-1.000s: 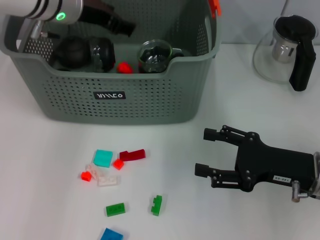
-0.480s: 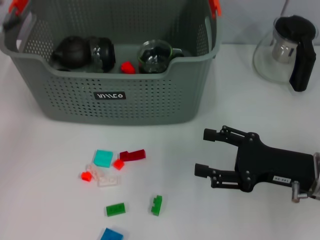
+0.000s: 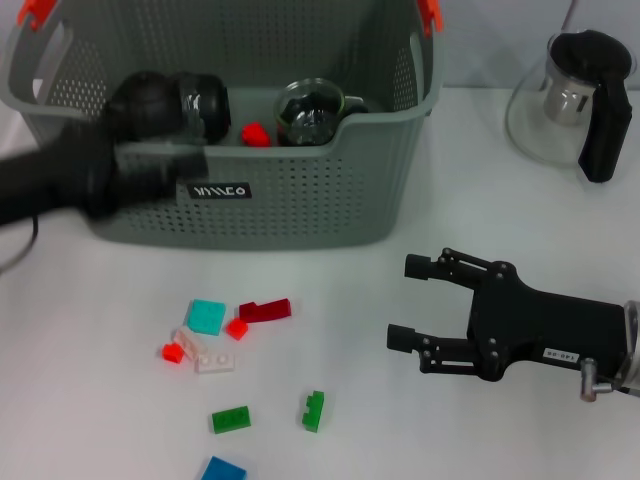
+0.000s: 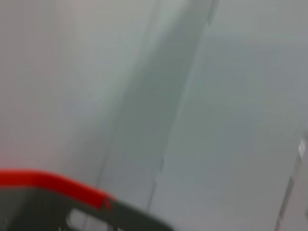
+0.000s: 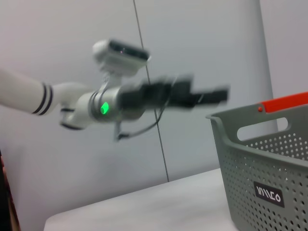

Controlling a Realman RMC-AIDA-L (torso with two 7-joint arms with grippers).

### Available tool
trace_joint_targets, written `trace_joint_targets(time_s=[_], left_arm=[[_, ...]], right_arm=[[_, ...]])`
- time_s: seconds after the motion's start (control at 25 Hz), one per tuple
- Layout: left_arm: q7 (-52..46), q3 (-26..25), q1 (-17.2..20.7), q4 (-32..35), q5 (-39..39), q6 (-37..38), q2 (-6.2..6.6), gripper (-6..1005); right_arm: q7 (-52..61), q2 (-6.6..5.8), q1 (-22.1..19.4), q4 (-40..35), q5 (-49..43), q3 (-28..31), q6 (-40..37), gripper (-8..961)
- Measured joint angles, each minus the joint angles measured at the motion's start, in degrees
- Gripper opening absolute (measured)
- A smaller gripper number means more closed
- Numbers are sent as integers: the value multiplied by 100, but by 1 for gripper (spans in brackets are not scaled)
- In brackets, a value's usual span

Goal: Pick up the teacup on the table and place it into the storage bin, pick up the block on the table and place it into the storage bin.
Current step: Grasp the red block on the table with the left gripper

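The grey storage bin [image 3: 300,200] stands at the back of the table; its rim with an orange clip [image 4: 53,185] shows in the left wrist view, and its front [image 5: 269,192] in the right wrist view. Inside lie a glass teacup [image 3: 310,112], another glass cup [image 3: 205,105], a dark pot [image 3: 145,98] and a red block [image 3: 255,133]. Several blocks lie on the table in front: teal [image 3: 207,316], dark red [image 3: 265,310], green [image 3: 314,410]. My left gripper [image 3: 175,165] is a dark blur across the bin's front left. My right gripper [image 3: 403,300] hovers open above the table at the right, holding nothing.
A glass teapot with a black handle [image 3: 575,100] stands at the back right. More small blocks sit near the front edge: orange-red [image 3: 172,351], clear [image 3: 212,360], green [image 3: 230,419], blue [image 3: 222,470]. The left arm [image 5: 115,103] shows in mid-air in the right wrist view.
The left arm rose from over the bin and out of the head view. It now sweeps back in from the left, across the bin's front. The right gripper has barely moved.
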Motion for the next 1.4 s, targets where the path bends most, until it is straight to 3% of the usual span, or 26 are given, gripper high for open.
trace_joint_targets(time_s=[0.2, 0.4, 0.6, 0.84, 1.0, 1.16, 1.4], left_arm=[[706, -6, 454, 355, 837, 56, -206, 843], [836, -8, 558, 530, 1703, -62, -244, 841], [1747, -6, 665, 524, 2263, -110, -347, 829], [2615, 27, 805, 479, 2428, -284, -592, 805], [2626, 46, 816, 471, 2435, -447, -677, 789], [2653, 5, 818, 485, 2440, -1029, -845, 778], [2786, -13, 837, 492, 2407, -1577, -884, 763]], right_arm=[[-1, 0, -9, 7, -2, -9, 0, 909], [-1, -9, -38, 10, -2, 1, -4, 909], [-1, -9, -43, 28, -2, 4, 2, 910], [-1, -15, -59, 37, 10, 4, 33, 910], [-1, -18, -61, 43, 13, 5, 60, 909], [-2, -18, -48, 46, 15, 5, 76, 909], [-1, -18, -25, 46, 8, 5, 79, 910]])
